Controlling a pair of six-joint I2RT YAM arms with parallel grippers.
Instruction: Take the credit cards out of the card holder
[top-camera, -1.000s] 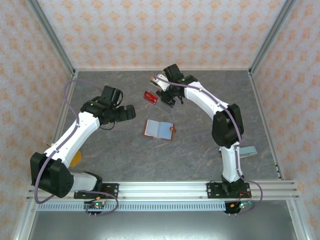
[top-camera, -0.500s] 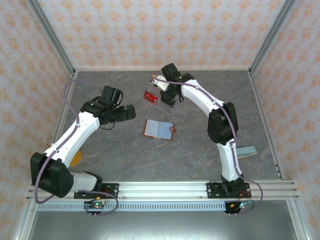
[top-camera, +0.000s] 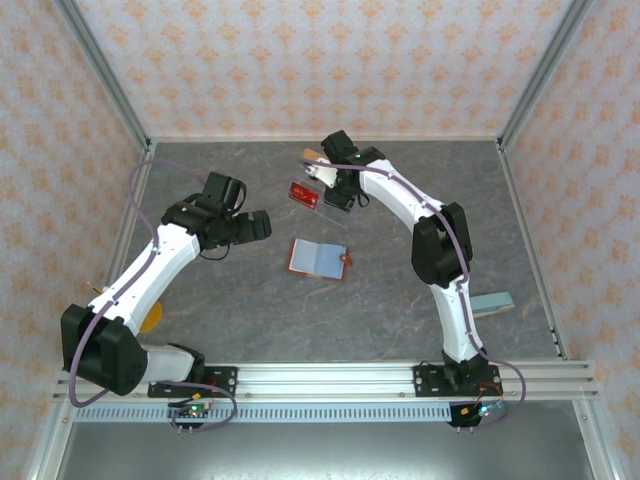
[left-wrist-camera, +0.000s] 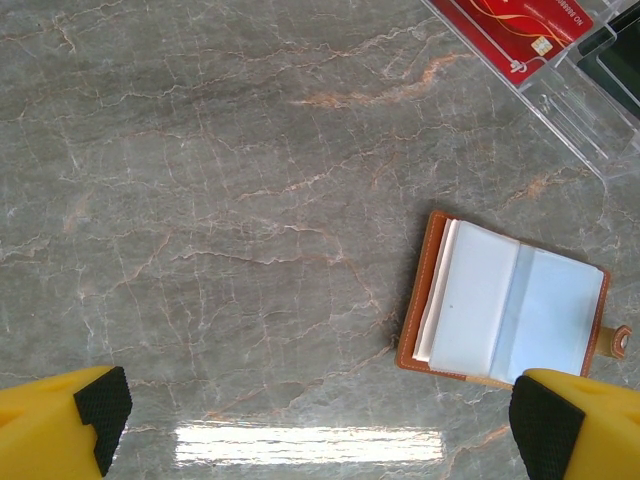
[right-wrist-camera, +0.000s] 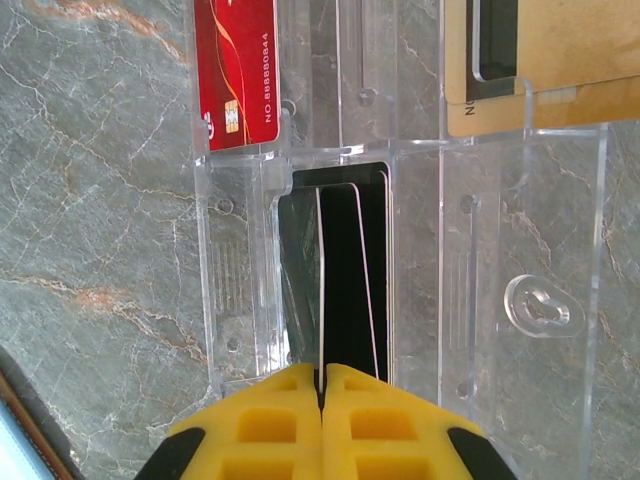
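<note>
While the right hand (right-wrist-camera: 322, 378) pinches a black card (right-wrist-camera: 350, 270) by its edge, the left hand (left-wrist-camera: 320, 410) gapes over open table (left-wrist-camera: 200, 200).

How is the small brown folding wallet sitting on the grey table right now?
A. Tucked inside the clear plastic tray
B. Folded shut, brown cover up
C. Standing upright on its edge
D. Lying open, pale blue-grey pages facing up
D: the small brown folding wallet lies spread open flat on the grey marble-look table, its pale blue-grey inner pages facing up and its brown edge showing around them.
</note>
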